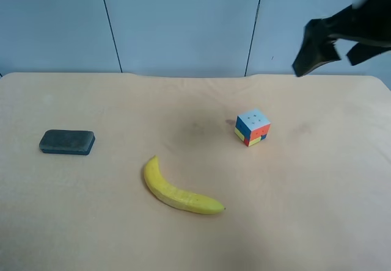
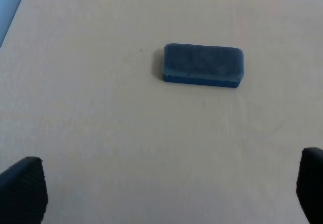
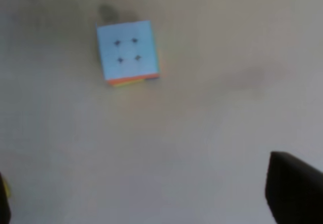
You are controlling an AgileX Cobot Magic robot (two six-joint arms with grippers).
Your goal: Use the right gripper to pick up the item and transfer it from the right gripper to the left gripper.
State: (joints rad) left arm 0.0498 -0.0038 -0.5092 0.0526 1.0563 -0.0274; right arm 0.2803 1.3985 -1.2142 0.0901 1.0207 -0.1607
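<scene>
dark block (image 1: 67, 141) far left, the left gripper (image 2: 166, 186) off to the side of it, jaws spread wide, empty. then the banana (image 1: 180, 191). the cube (image 1: 252, 127) sits on the table (image 1: 330, 185), untouched. right gripper (image 3: 149, 196) hovers over it, wide open, empty.

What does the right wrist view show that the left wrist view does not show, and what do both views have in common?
Only the right wrist view: the puzzle cube, white face toward the camera, lying apart from the right gripper. Only the left wrist view: the dark flat block, lying apart from the left gripper. Both: the tan table, and dark fingertips at the picture's edges, standing wide open with nothing held between them.
</scene>
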